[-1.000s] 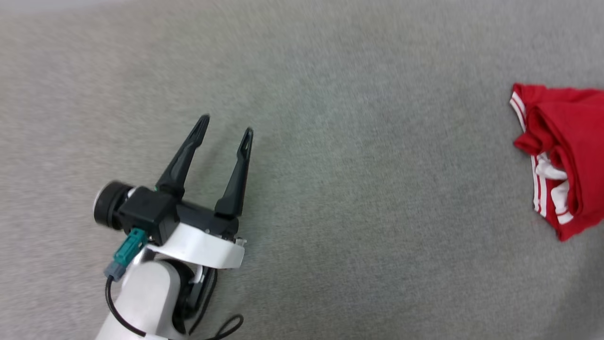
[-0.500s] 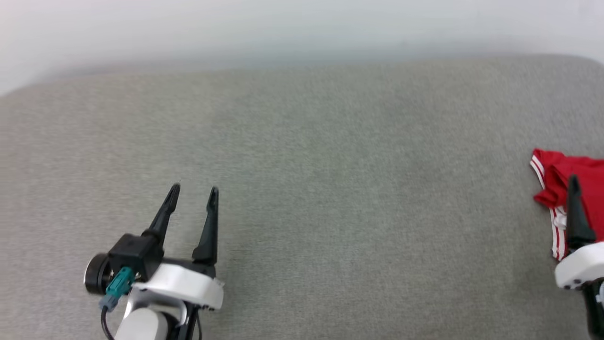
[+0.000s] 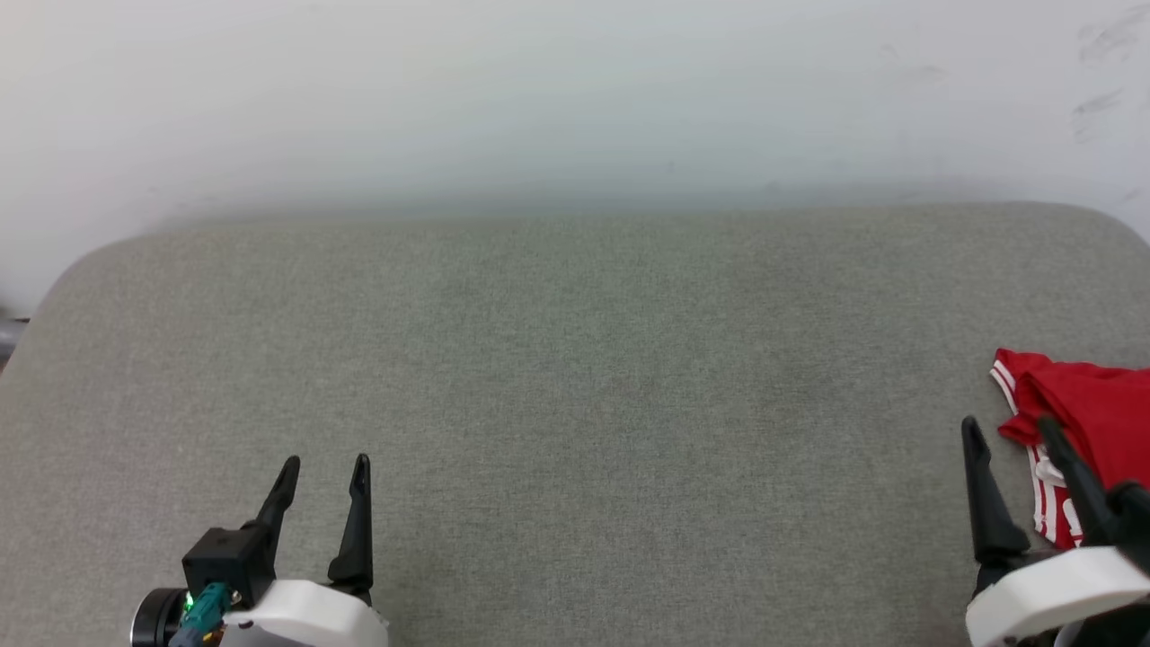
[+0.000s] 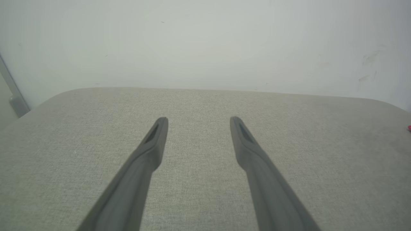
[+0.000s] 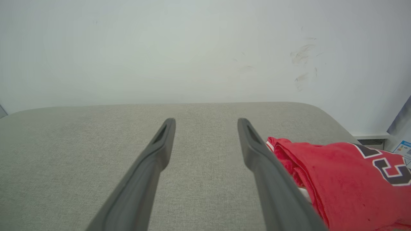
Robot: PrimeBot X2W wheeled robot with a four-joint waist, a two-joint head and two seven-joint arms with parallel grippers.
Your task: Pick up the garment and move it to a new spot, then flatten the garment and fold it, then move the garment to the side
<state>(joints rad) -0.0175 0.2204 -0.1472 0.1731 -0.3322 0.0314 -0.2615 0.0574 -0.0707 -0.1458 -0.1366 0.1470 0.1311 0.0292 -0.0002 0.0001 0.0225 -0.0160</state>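
In the head view, a crumpled red jersey T-shirt with red-white striped trim, the garment [image 3: 1092,404], was seen at the right edge of a grey fabric-covered tabletop [image 3: 575,359], before a pale wall [image 3: 539,90]. The left gripper [image 3: 326,460] was seen low on the left, well apart from the garment, its two dark fingers spread and empty. The right gripper [image 3: 1006,422] was seen low on the right, fingers apart, one overlapping the garment's striped edge.

In the left wrist view, the fingers [image 4: 147,154] were held apart above bare fabric.

In the right wrist view, the parted fingers [image 5: 154,154] were shown empty. The garment lay just beside the right-hand one, black white-outlined lettering showing; contact could not be told.
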